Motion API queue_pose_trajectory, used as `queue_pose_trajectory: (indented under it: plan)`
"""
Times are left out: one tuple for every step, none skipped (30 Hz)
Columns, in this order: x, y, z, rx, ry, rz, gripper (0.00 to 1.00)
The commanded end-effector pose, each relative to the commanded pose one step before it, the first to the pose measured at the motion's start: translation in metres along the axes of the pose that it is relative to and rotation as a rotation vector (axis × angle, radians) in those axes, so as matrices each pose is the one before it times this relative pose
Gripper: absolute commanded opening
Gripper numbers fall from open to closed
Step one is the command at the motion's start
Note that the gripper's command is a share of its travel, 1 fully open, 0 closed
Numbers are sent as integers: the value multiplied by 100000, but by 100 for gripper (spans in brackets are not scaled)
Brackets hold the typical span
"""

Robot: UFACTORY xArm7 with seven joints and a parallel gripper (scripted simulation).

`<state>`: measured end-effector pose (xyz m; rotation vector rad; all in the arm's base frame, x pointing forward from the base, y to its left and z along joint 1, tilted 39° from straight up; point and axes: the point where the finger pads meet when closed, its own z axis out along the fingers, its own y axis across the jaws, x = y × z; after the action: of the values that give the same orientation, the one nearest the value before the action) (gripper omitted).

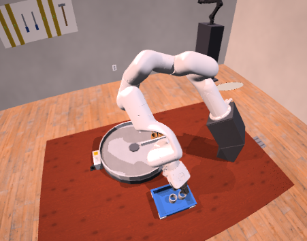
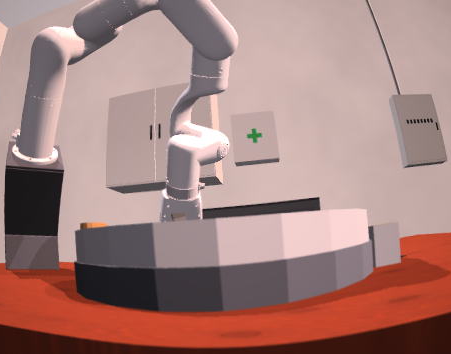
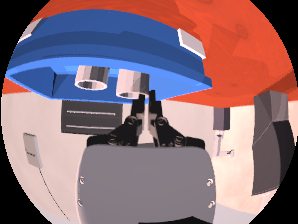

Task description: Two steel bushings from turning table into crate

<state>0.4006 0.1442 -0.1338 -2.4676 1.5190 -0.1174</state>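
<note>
The blue crate (image 1: 173, 201) sits on the red mat in front of the turning table (image 1: 133, 152). One steel bushing (image 1: 172, 198) stands upright in the crate. My gripper (image 1: 183, 190) is low over the crate's right half, shut on the wall of a second steel bushing (image 1: 182, 195), which is down at the crate floor. In the wrist view both steel bushings (image 3: 89, 78) (image 3: 131, 83) show inside the crate (image 3: 107, 52), the right one at my shut fingertips. Orange bushings (image 1: 156, 135) remain on the far side of the turning table, partly hidden by the arm.
The turning table's raised rim (image 2: 224, 240) hides the crate and my fingers in the exterior view. A small control box (image 1: 95, 158) sits at the table's left edge. The arm's dark base pedestal (image 1: 227, 134) stands on the mat to the right.
</note>
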Motion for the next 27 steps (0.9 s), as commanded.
queue_pose_trajectory:
  plan:
    - [-152,-106,-36,174,-169,-201,0]
    - [0,0,0,0,0,0,0]
    - [0,0,0,0,0,0,0]
    - [0,0,0,0,0,0,0]
    - [0,0,0,0,0,0,0]
    - [1,0,1,0,0,0,0]
    - [2,0,3,0,0,0,0]
    - [4,0,5,0,0,0,0]
    - [6,0,7,0,0,0,0]
    - [8,0,10,0,0,0,0]
    - [11,0,13,0,0,0,0]
    - [13,-1,16,0,0,0,0]
    - [0,0,0,0,0,0,0]
    - [0,0,0,0,0,0,0]
    - [16,-1,19,0,0,0,0]
    - [18,-1,21,0,0,0,0]
    - [20,-1,24,0,0,0,0]
    - [21,-1,25,0,0,0,0]
    - [22,-1,27,0,0,0,0]
    - [23,-1,28,0,0,0,0]
    - [24,-1,28,0,0,0,0]
    - [23,-1,28,0,0,0,0]
    - [23,-1,28,0,0,0,0]
    - [22,-1,27,0,0,0,0]
    - [21,-1,25,0,0,0,0]
    - [19,-1,24,0,0,0,0]
    - [18,-1,21,0,0,0,0]
